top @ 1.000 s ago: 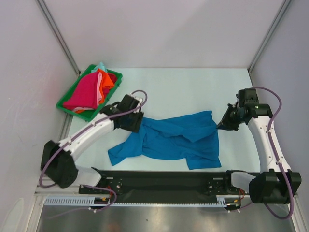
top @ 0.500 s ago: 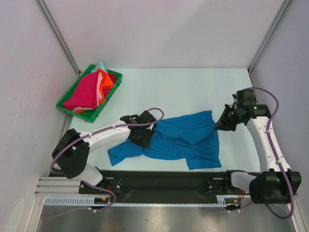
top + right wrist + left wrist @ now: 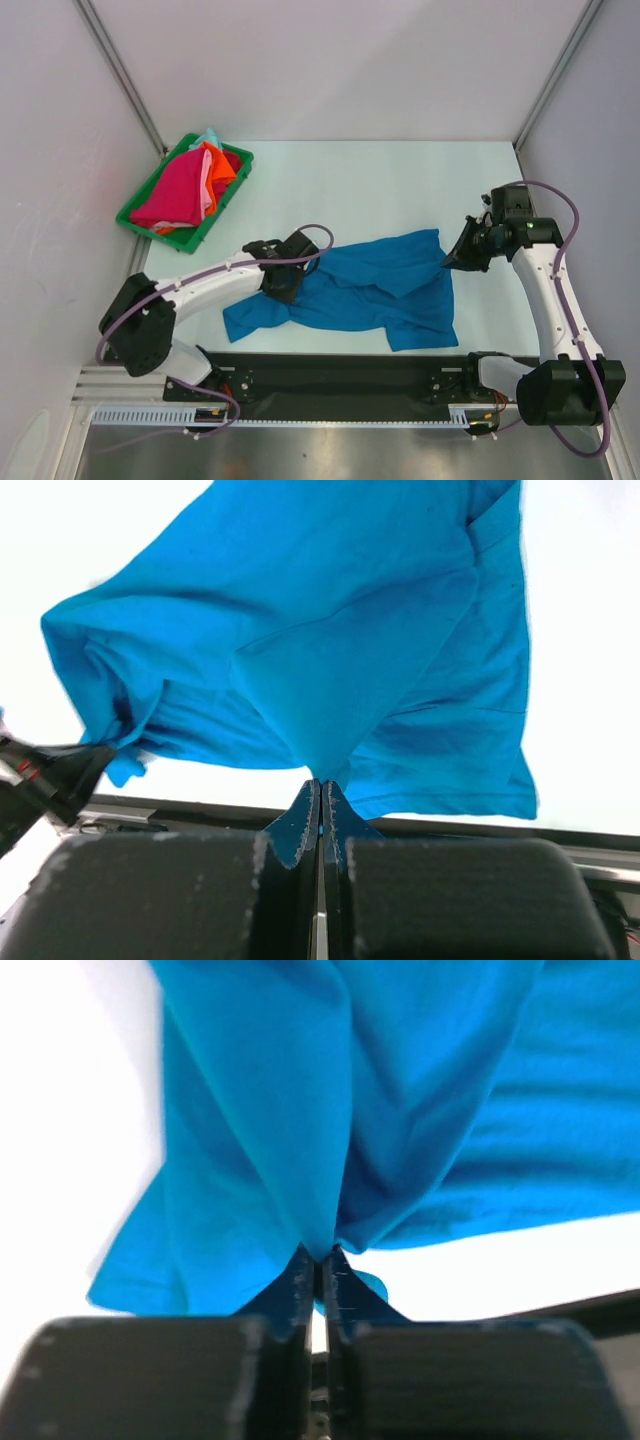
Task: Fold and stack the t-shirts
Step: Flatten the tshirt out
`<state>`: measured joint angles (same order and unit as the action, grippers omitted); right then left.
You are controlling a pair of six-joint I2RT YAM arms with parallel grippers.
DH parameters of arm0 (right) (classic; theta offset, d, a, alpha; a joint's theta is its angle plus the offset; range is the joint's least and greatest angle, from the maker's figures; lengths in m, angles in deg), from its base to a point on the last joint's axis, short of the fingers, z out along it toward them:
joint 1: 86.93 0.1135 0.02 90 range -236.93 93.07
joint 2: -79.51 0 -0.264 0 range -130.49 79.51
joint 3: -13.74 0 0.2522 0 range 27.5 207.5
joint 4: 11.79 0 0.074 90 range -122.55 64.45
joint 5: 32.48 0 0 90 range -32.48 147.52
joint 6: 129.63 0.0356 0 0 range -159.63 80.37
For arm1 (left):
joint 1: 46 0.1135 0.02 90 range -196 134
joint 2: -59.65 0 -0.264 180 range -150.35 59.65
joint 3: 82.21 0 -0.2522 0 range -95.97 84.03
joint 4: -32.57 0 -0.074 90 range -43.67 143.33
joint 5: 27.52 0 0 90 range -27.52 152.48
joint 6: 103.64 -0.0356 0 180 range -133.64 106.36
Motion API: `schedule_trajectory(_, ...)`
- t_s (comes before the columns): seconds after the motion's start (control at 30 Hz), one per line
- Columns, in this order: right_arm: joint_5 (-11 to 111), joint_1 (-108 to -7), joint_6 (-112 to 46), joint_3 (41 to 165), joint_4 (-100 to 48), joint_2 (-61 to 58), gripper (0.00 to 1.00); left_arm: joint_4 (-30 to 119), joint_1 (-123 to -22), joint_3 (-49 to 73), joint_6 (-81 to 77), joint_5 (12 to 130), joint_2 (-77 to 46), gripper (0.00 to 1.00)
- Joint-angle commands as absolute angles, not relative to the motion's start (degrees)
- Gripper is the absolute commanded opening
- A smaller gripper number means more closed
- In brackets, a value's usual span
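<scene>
Clamped almost together, the left gripper (image 3: 320, 1255) held a bunched fold of the blue t-shirt (image 3: 400, 1110), the cloth drawn to a point between its dark fingers. We saw the right gripper (image 3: 320, 785) closed just as tightly on the shirt's opposite edge. From above, the soft, matte shirt lay crumpled and creased across the near middle of the pale table (image 3: 380, 180), spread between the two grippers (left one on its left part, right one at its right edge). At the far left stood a green tray (image 3: 150, 231) of rigid plastic, heaped with a magenta t-shirt (image 3: 175, 190) and an orange t-shirt (image 3: 218, 168). Their outlines overlapped, so we could not make out their shapes. Both wrist views showed the table washed out to white.
</scene>
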<state>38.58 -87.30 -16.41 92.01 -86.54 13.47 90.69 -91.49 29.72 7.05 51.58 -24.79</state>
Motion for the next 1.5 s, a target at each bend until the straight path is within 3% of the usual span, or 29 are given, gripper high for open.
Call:
schedule_trajectory(0.0,40.45,-87.2,-17.92,94.03,-87.07,14.3,0.0,94.04,-91.18,29.89,7.02,49.47,-19.9,0.01)
schedule_trajectory(0.17,43.81,-88.25,-18.89,99.21,-89.97,13.77,0.0,94.76,-91.18,30.14,7.54,52.01,-14.62,0.2)
schedule_trajectory(0.3,44.86,-88.69,-18.8,101.85,-92.08,14.29,0.0,92.65,-90.74,31.64,8.16,53.95,-16.1,0.57)
schedule_trajectory(0.43,44.07,-89.04,-18.54,103.35,-93.22,14.65,0.0,90.37,-90.74,33.57,9.38,54.48,-17.95,0.6)
schedule_trajectory(0.67,43.02,-90.36,-18.28,107.47,-95.07,14.03,0.0,87.73,-90.39,36.13,11.15,56.06,-20.85,0.54)
schedule_trajectory(0.7,42.93,-90.45,-18.36,108.09,-95.24,13.86,0.0,87.55,-89.78,36.04,11.06,56.06,-21.64,0.32)
schedule_trajectory(0.77,43.19,-90.54,-18.54,110.11,-96.21,13.42,0.0,87.64,-88.9,35.78,10.88,55.8,-22.17,0.14)
schedule_trajectory(0.8,43.19,-90.62,-18.54,110.73,-96.73,13.15,0.0,88.25,-88.54,35.6,10.71,55.71,-22.17,0.0)
schedule_trajectory(1.07,43.81,-91.68,-17.57,120.65,-98.93,9.99,0.0,99.75,-86.69,26.83,13.34,49.48,-9.44,0.0)
schedule_trajectory(1.47,48.11,-92.65,-19.68,148.69,-110.97,6.29,0.0,112.24,-86.34,18.65,21.86,50.0,6.91,0.0)
